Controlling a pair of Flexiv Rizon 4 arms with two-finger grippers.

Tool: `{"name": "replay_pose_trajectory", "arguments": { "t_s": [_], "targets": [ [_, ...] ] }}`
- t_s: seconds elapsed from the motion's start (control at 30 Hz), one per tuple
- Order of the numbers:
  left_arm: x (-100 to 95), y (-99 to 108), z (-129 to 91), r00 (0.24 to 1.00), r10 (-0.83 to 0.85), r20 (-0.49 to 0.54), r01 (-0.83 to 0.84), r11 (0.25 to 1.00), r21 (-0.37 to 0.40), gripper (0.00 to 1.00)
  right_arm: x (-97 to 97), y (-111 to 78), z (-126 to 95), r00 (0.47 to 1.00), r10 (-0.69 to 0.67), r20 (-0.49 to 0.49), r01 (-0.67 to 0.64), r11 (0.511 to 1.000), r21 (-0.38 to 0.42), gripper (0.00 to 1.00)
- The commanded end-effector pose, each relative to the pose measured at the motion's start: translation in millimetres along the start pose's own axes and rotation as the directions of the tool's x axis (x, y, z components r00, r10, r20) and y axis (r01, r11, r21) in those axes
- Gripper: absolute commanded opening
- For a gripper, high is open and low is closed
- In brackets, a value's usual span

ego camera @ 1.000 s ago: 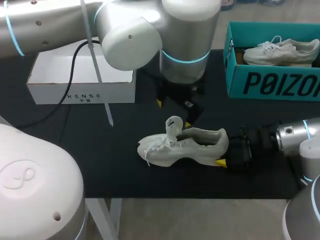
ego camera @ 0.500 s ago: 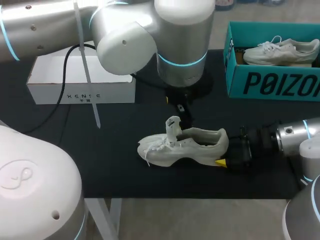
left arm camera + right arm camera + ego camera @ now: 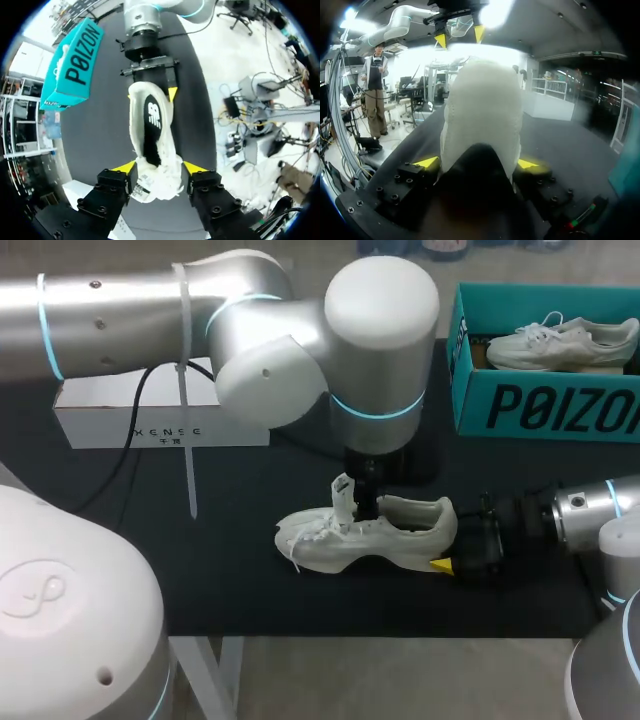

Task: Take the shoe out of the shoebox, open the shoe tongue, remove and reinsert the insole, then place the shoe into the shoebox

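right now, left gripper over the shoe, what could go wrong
1. The left gripper is open astride the shoe; closing, it might pinch the laces rather than the tongue.
2. The right gripper holds only the heel, so a hard pull could tip the shoe.

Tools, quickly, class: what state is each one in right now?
Left tool: open, fingers spread over the middle of the shoe.
Right tool: shut on the shoe's heel.

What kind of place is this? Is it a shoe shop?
Probably a robot lab, not a shop: a left arm and right arm work at a shoe on a black table by a teal shoebox.
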State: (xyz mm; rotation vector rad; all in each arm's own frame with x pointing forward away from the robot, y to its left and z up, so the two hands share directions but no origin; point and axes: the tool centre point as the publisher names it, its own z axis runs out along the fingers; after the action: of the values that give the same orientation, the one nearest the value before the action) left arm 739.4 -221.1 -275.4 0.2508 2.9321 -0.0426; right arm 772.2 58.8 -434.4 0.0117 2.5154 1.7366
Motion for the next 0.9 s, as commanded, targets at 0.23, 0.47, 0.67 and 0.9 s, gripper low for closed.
{"name": "replay_pose_trajectory", "arguments": {
  "t_s": [0.23,0.47,0.67,0.9],
  "targets": [
    [-16.5,-15.3,19.5,0.968,0.25,-0.029,-0.249,0.968,0.026,0.0,0.2,-2.0,2.5,1.0,0.0,0.003,0.0,1.0,0.002,0.0],
    [-29.5,-16.4,38.3,0.975,0.221,-0.02,-0.22,0.975,0.022,0.0,0.2,-2.0,2.5,1.0,0.0,0.003,0.0,1.0,0.002,0.0],
    [-33.0,-20.0,60.1,0.982,0.186,-0.013,-0.186,0.983,0.007,0.0,0.2,-2.0,2.5,1.0,0.0,0.003,0.0,1.0,0.002,0.0],
    [-24.8,-29.6,83.8,0.985,0.168,-0.025,-0.168,0.986,0.005,0.0,0.2,-2.0,2.5,1.0,0.0,0.003,0.0,1.0,0.002,0.0]
  ]
}}
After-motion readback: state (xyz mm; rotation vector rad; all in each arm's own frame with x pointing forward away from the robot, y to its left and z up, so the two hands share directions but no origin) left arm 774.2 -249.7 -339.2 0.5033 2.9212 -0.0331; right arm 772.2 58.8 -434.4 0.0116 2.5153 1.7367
